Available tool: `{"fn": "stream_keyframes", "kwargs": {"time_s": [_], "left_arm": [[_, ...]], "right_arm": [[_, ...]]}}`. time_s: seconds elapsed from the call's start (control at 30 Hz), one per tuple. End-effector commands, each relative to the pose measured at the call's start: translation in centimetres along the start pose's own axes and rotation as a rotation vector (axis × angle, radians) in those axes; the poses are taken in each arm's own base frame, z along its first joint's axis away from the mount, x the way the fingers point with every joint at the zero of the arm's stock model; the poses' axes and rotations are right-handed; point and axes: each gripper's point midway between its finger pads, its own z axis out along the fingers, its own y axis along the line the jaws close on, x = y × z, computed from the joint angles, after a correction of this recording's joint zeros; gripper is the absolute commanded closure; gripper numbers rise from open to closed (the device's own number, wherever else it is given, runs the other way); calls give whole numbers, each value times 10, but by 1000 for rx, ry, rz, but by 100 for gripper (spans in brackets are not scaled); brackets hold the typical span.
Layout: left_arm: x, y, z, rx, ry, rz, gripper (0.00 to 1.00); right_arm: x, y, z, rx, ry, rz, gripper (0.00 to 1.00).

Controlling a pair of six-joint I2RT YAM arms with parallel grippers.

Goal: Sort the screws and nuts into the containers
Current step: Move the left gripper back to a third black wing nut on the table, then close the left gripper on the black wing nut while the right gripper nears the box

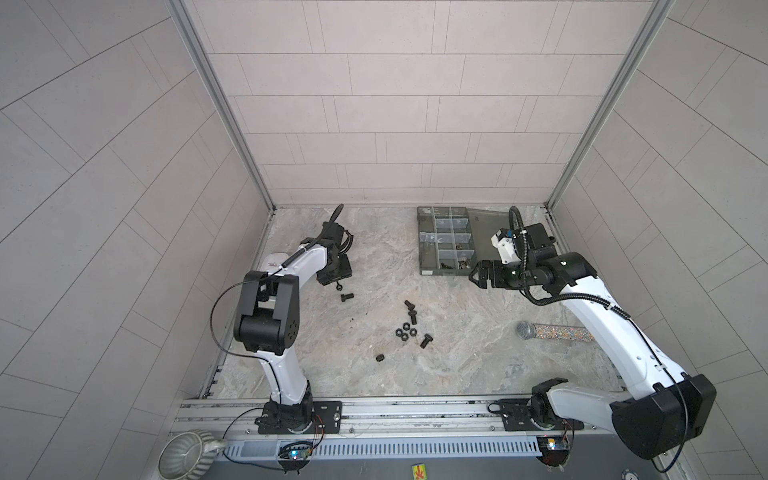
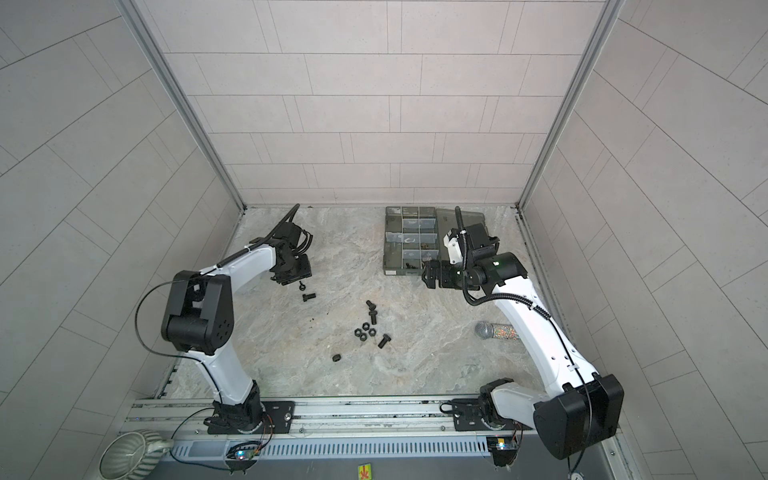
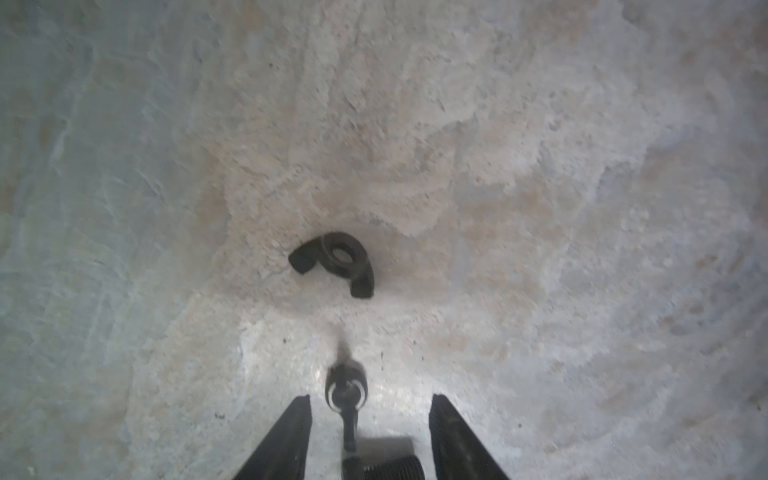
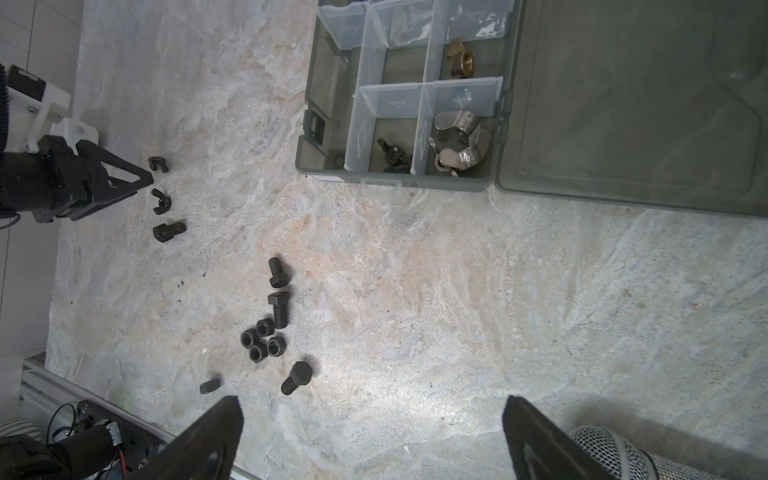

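Showing blurred at the left tool (image 3: 370, 401), 1 black wing nut (image 3: 345, 388)

Screws (image 1: 413, 316) and nuts (image 1: 405, 333) left of containers (image 1: 421, 249)

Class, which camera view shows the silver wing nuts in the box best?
The right wrist view: the silver wing nuts sit in a corner of the box, large and sharp. In both top views they are tiny pale specks; the left wrist view misses them.

Black screws (image 4: 279, 309) and hex nuts (image 4: 263, 340) lie scattered; the open box's compartments (image 4: 361, 133) hold silver wing nuts (image 4: 459, 141).
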Motion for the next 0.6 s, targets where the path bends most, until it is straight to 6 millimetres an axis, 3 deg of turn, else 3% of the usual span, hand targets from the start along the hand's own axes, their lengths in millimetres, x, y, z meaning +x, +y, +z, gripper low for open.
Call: {"fn": "stream_keyframes", "kwargs": {"time_s": [0.0, 0.23, 0.57], "left_arm": [[-15, -1, 0, -20, -23, -29, 48], [-26, 5, 14, -54, -15, -48, 49], [-26, 9, 31, -69, 14, -59, 51]], "right_arm": [[-8, -3, -3, 34, -18, -5, 1], [-14, -8, 0, 70, -6, -32, 1], [-22, -10, 9, 79, 19, -42, 1]]}}
